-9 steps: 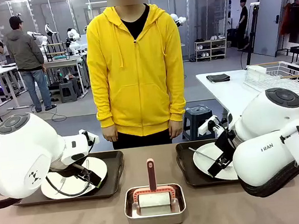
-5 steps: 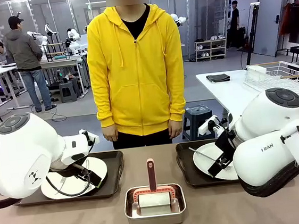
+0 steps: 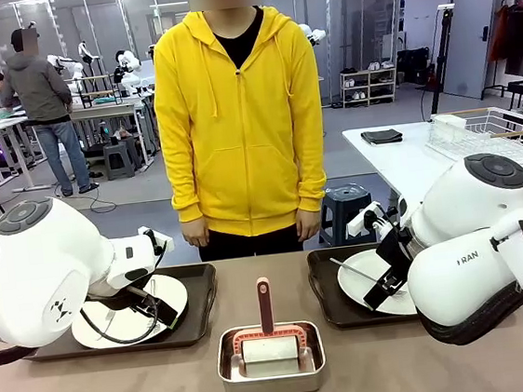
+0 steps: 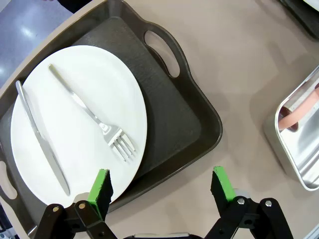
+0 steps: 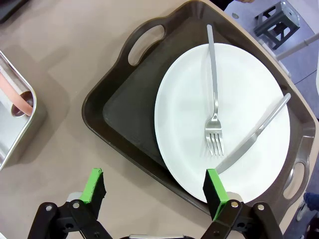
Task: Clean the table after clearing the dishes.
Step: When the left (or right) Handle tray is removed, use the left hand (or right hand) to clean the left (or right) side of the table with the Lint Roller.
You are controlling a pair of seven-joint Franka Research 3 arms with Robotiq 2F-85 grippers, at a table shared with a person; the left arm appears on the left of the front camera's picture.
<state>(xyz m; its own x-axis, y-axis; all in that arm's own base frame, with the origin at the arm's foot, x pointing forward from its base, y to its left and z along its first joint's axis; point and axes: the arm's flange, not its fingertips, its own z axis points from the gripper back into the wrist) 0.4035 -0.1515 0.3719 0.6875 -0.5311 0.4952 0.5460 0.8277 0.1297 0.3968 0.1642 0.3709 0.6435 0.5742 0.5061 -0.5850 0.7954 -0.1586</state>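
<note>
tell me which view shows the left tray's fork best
Left wrist view: the fork lies whole on the plate, tines clear. In the front view the left arm hides much of that plate. The right wrist view looks at the other tray.

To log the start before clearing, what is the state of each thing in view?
Left gripper: open, empty.
Right gripper: open, empty.
Left plate: on left tray, cutlery on top.
Right plate: on right tray, cutlery on top.
Pan: on table between trays, pink tool inside.
</note>
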